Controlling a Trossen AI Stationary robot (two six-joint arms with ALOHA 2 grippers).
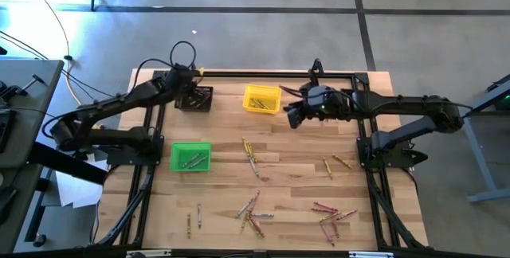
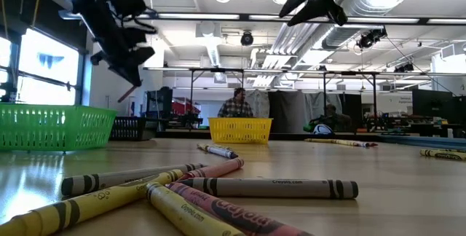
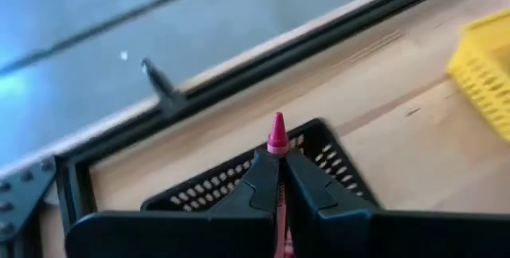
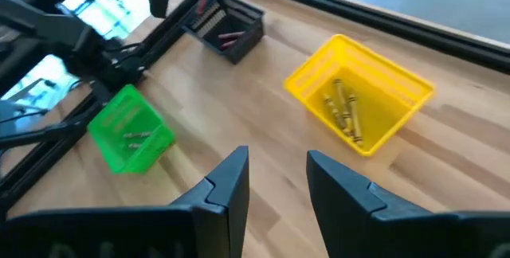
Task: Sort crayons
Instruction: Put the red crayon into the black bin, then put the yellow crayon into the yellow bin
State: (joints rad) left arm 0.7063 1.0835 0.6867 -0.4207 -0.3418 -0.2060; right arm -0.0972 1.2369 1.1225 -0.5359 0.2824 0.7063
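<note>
My left gripper (image 3: 280,161) is shut on a red crayon (image 3: 277,134) above the black bin (image 1: 195,99) at the table's far left; the same gripper (image 2: 131,61) shows high in the low view. My right gripper (image 4: 277,166) hangs open and holds nothing, just right of the yellow bin (image 1: 261,99). Yellow crayons (image 4: 344,108) lie in the yellow bin (image 4: 398,91). Greenish crayons (image 1: 192,161) lie in the green bin (image 1: 190,146). Red crayons (image 4: 231,37) lie in the black bin (image 4: 239,21). Loose crayons (image 1: 252,156) lie flat on the table. My left gripper pinches the red crayon between its two fingers, which lie across it. The pointed tip (image 3: 277,130) and much of the body stick out from the fingertips (image 3: 263,170). The crayon is lifted clear, slanting down toward the black bin (image 3: 319,142). Only part of the crayon is hidden by the fingers.
More loose crayons lie near the front middle (image 1: 253,210), front right (image 1: 331,214) and right (image 1: 336,162), and close to the low camera (image 2: 218,189). A black frame rail (image 1: 263,73) runs along the far edge. People show in the room beyond (image 2: 237,105).
</note>
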